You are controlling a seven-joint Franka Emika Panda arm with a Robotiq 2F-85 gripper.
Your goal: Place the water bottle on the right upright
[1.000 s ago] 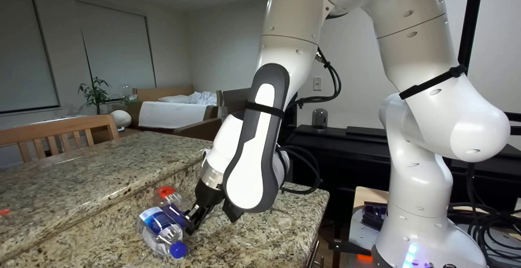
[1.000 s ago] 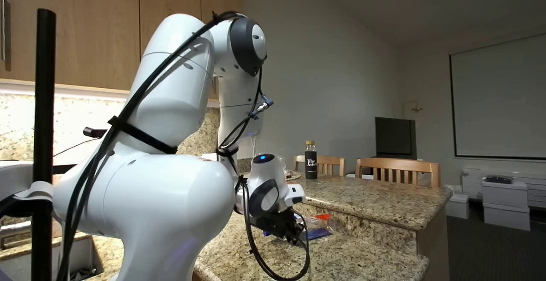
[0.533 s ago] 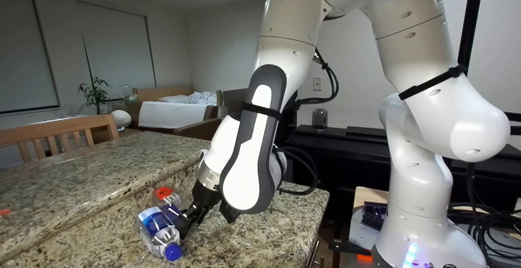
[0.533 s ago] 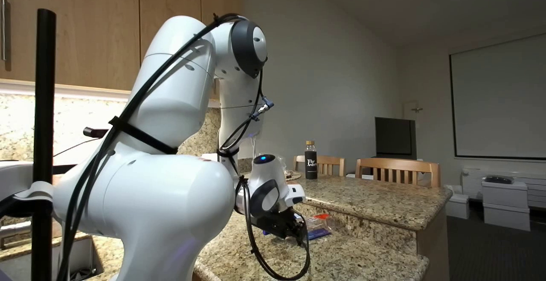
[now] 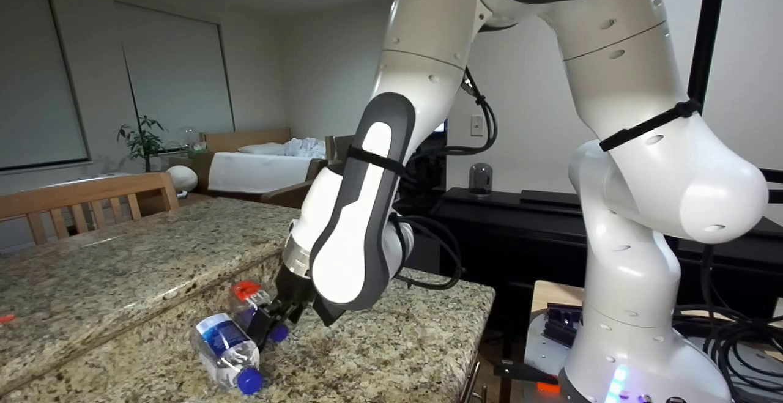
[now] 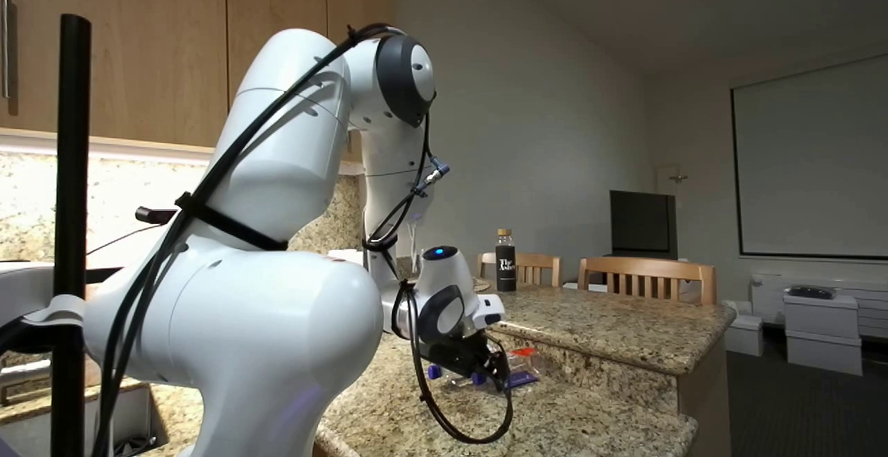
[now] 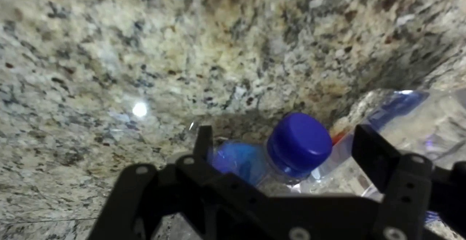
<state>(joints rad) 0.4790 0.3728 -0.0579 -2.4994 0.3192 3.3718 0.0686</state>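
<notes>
Find the gripper (image 7: 283,140) along the bottom of the wrist view, with 2 black fingers (image 7: 375,154) spread apart. See a blue cap (image 7: 300,143) within the gap, right of the frame's center and nearer the finger at right than the finger at left. Cannot tell contact from a small gap lower down, behind the gripper's own dark parts.

Find the water bottle (image 5: 247,315) in an exterior view, low in the left half of the frame, on its side on the speckled granite counter (image 5: 391,363), with that cap pointing to the lower right and much of the body hidden behind the gripper. Note a red patch (image 5: 246,289) at the upper-left end; cannot tell printing from a separate thing. Look just below and left for a stouter bottle (image 5: 227,353), also on its side, with a blue-and-white label (image 5: 221,334) and a second cap (image 5: 249,381), likewise blue, at the lower right. Cannot tell touching from apart between those 2 bottles.

Make out the 2 caps in an exterior view, low at the center, left of the gripper's tips, with the white arm (image 6: 236,318) across the left half. See a raised granite ledge (image 6: 610,315) from there to the right, bearing an upright dark bottle (image 6: 506,266), with 2 wooden chairs (image 6: 649,265) behind.
</notes>
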